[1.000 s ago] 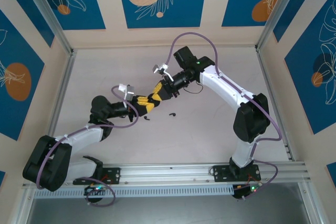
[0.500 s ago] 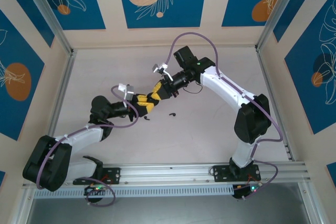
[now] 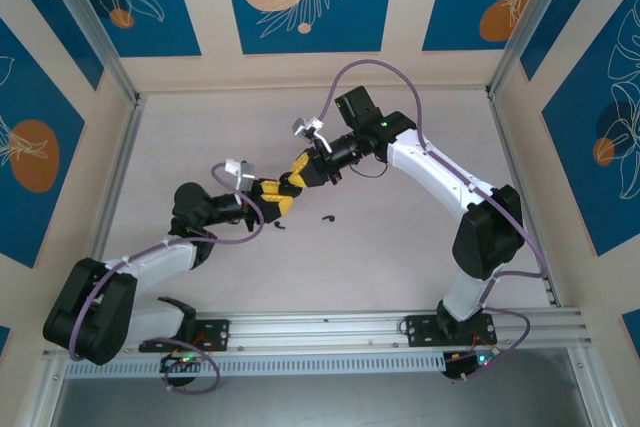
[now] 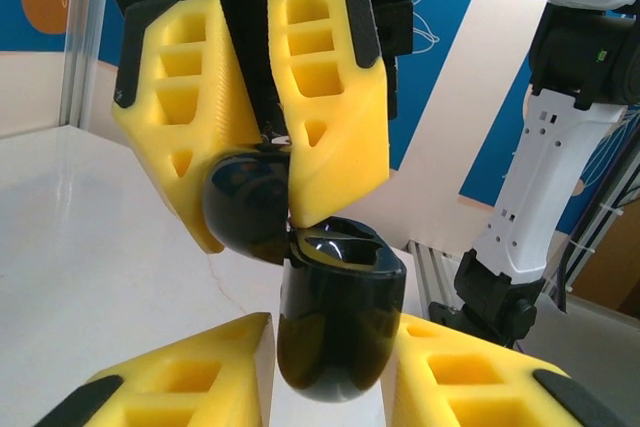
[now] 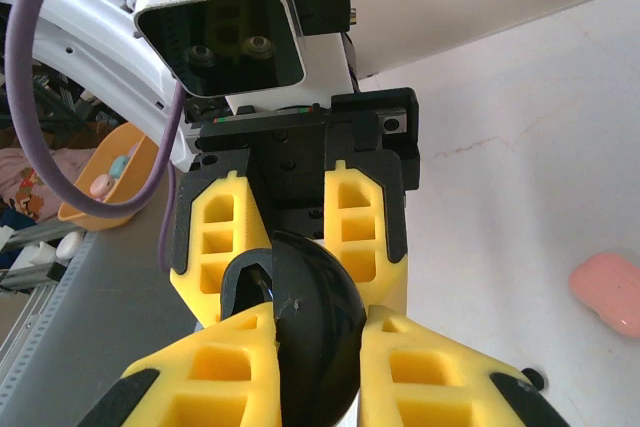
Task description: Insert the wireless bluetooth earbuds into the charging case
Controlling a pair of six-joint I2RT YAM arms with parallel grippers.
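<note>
- Above the middle of the table (image 3: 400, 247), the left gripper (image 3: 272, 195) is pinching the black charging case (image 4: 335, 327) by its rounded body. The right gripper (image 3: 298, 173) is nipping the lid (image 4: 245, 205), which is standing partly swung open on its hinge.
- Both sets of foam pads are bearing on curved, glossy plastic (little flat for them to bite on), so the shell is probably at risk of squirting out of one grip.
- Should the right arm be pulling off the hinge's arc, it would likely be twisting the body in the left fingers or straining the hinge.
- Two black earbuds are lying on the table just near of the grippers, one slightly left (image 3: 281, 226) and one slightly right (image 3: 327, 217). They are lying apart from each other and outside the case. A dropped case could be landing on them or scattering them.
- Both grippers are occupying themselves with the case, so one must be letting go to fetch a bud. The lid may then be falling shut, or the case tilting in the single grip.
- A pink rounded object (image 5: 610, 292) is lying on the table to the right in the right wrist view. I cannot tell what it is.
</note>
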